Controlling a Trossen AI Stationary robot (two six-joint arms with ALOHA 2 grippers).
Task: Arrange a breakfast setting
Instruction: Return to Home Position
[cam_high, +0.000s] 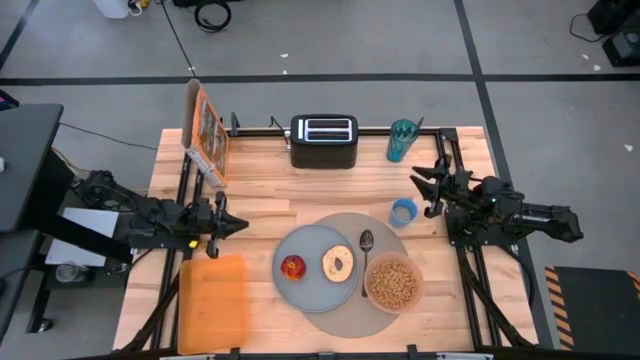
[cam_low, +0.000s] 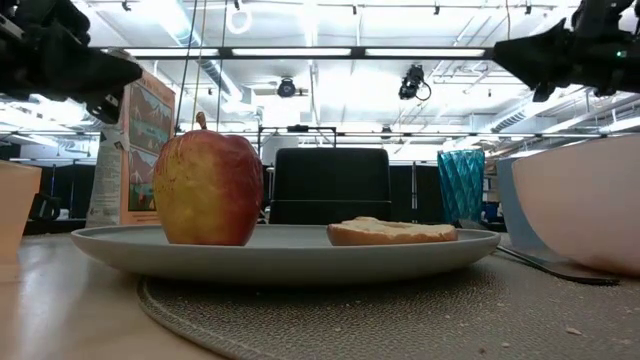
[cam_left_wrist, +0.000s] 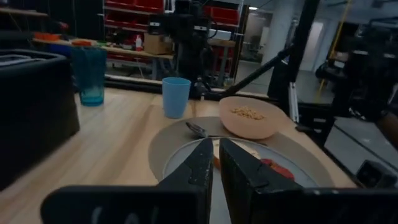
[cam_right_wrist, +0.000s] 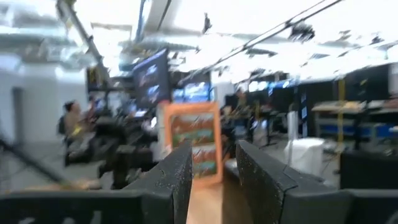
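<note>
Jaws on the left gripper (cam_high: 238, 224) sit almost together, only a sliver of a gap showing in its wrist view, and nothing is held between them. It hangs over the counter (cam_high: 260, 190) to the left of the setting, just past the back edge of the orange board (cam_high: 212, 305), pointing in toward the middle. Over on the far side, the right gripper (cam_high: 424, 193) has its jaws apart and empty, up off the counter near the right edge, just beside the blue cup (cam_high: 403, 212). Now the setting itself: the round grey mat (cam_high: 340, 315) lies at the front centre of the counter, with the blue-grey plate (cam_high: 310, 250) on its left part. On that plate the red apple (cam_high: 293, 266) stands upright on the left and the bagel half (cam_high: 337, 263) lies flat to its right, the two close but apart. The metal spoon (cam_high: 366, 255) lies on the mat just right of the plate, and the pink bowl (cam_high: 393, 283), filled with cereal, sits on the mat's right side beside the spoon. At the back stand the black toaster (cam_high: 324, 142), a teal glass (cam_high: 402, 140) and a cereal box (cam_high: 208, 132).
</note>
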